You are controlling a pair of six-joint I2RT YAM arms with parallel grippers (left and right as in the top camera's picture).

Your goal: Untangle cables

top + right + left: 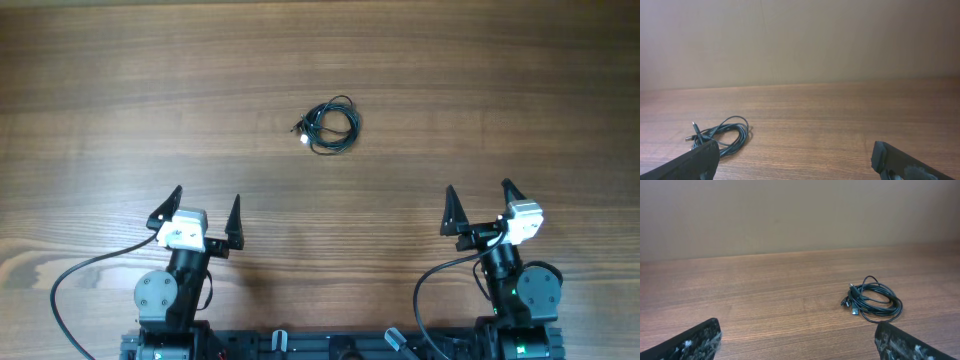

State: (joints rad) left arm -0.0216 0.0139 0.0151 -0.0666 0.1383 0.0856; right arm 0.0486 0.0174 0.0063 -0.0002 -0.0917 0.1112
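Left gripper [206, 196] and right gripper [478, 188] gape wide, empty, well apart from the bundled cables [332, 126]

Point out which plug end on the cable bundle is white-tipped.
The white plug at the bundle's near-left edge, closest to the robot. The dark plug just beyond it shows no white tip.

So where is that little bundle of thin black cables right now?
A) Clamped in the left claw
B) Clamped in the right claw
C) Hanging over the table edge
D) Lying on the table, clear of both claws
D: the cables lie coiled on the table, while the left gripper and the right gripper are both open, empty and apart from them.
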